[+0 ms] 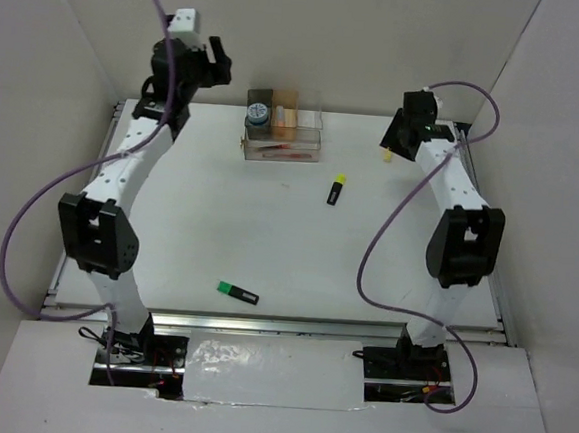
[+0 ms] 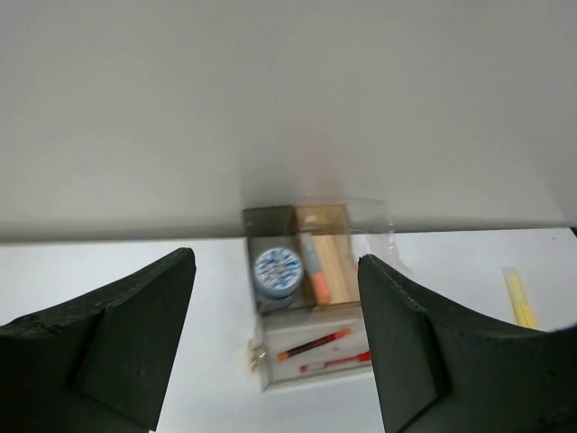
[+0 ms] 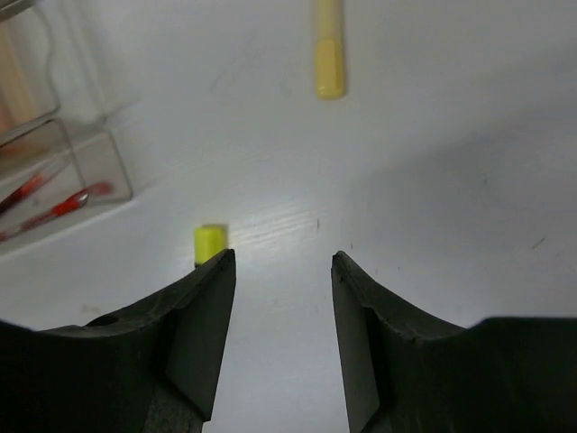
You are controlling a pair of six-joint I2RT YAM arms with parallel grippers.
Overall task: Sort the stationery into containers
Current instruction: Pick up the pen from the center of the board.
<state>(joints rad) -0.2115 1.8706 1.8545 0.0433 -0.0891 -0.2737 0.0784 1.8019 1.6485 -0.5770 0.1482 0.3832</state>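
The clear organiser [image 1: 314, 136] stands at the back middle of the table. Its rear compartments hold the round blue-grey tin [image 1: 260, 111] and the orange marker [image 1: 285, 118]. Two thin red pens [image 1: 280, 151] lie in its front tray. A black highlighter with a yellow end [image 1: 336, 190] lies to its right front. A green-ended highlighter [image 1: 236, 292] lies near the front. The pale yellow stick [image 1: 386, 156] lies by my right gripper [image 1: 396, 137], which is open and empty, well above the table. My left gripper [image 1: 217, 62] is open and empty, raised left of the organiser.
The left wrist view looks down on the organiser [image 2: 379, 227], the tin [image 2: 278, 268], the marker [image 2: 317, 275], the pens [image 2: 315, 344] and the stick [image 2: 517, 298]. The right wrist view shows the stick [image 3: 328, 54], the yellow end [image 3: 210, 242] and the organiser's corner [image 3: 101, 144]. White walls enclose the table.
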